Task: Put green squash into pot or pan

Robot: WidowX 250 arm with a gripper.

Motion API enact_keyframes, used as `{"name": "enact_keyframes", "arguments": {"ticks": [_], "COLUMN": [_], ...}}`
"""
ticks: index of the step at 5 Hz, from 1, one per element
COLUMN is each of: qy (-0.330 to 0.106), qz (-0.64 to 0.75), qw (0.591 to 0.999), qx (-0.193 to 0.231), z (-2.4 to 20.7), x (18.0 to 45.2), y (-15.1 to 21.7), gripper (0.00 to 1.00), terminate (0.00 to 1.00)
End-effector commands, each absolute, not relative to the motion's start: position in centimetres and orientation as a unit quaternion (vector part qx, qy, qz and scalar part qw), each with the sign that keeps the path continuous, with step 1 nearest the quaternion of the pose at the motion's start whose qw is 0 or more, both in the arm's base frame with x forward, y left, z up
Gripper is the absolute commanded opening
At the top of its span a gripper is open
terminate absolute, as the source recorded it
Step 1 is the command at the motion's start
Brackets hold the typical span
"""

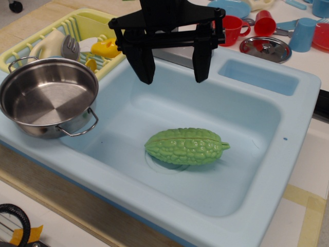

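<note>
The green squash point(186, 146) is light green, bumpy and oval. It lies on its side on the floor of the light blue toy sink point(288, 170), over the drain. The shiny steel pot point(47, 96) with two wire loop handles sits empty on the sink's left rim. My black gripper point(174, 72) hangs open and empty above the sink's back part, higher than the squash and a little behind it. Its two fingers point down, wide apart.
A yellow dish rack point(82, 25) behind the pot holds a grey fork, a yellow toy and a cream item. At the back right stand red cups point(234, 28), blue cups point(303, 33) and a small flat silver plate point(265, 48). The sink has a small side basin point(257, 76).
</note>
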State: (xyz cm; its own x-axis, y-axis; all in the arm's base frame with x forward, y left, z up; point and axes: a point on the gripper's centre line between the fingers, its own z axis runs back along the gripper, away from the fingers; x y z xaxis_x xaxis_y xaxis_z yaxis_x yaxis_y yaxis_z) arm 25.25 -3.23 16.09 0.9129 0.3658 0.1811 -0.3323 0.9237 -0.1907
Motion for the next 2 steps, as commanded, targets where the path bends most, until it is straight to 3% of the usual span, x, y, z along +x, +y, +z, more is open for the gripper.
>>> {"name": "enact_keyframes", "arguments": {"ticks": [1,2], "qy": [-0.107,-0.078], "qz": [0.179,0.057], "qw": [0.975,0.992], "qx": [-0.078,-0.078], "z": [16.09,15.67], "x": [25.25,24.77], "y": [-3.23,-3.09], "gripper": [1.0,1.0], "terminate": [0.0,0.0]}}
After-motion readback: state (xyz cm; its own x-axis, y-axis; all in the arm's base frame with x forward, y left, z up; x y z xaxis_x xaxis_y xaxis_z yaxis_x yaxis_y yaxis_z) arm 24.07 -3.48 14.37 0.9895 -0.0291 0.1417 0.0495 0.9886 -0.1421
